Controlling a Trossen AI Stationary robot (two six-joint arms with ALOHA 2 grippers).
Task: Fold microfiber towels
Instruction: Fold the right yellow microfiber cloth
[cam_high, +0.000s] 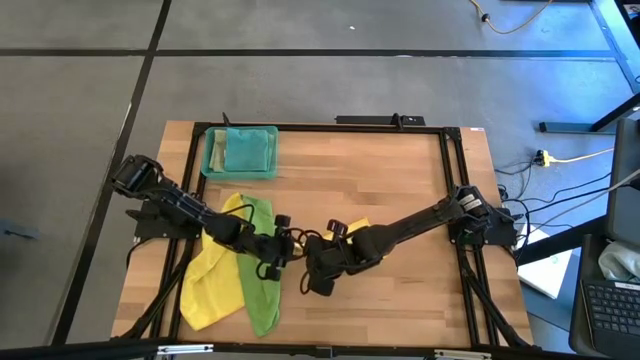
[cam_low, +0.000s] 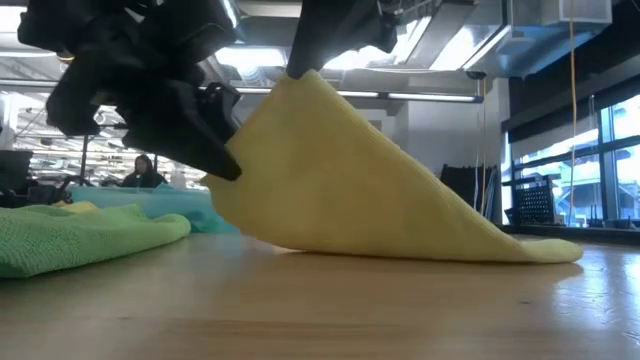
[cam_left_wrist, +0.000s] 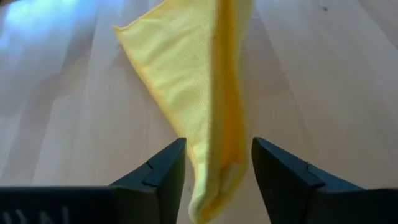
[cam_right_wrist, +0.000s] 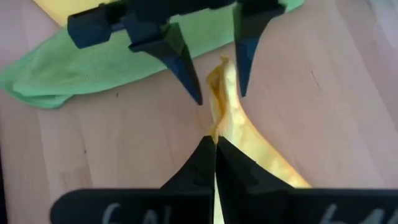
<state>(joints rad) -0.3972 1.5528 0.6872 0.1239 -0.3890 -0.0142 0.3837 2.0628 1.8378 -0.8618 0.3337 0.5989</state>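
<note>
Yellow towel pinched by right hand, peak up, trailing away

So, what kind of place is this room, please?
Probably a robotics lab or industrial workshop: a wooden table in a black frame, exposed ceiling lights, loose cables on grey floor, and a person seated at a distant workstation.

Ceiling strip lights glaring brightly behind the dark tool silhouettes, window daylight flooding in, counter blurring nearest the lens, soft shadows showing.
</note>
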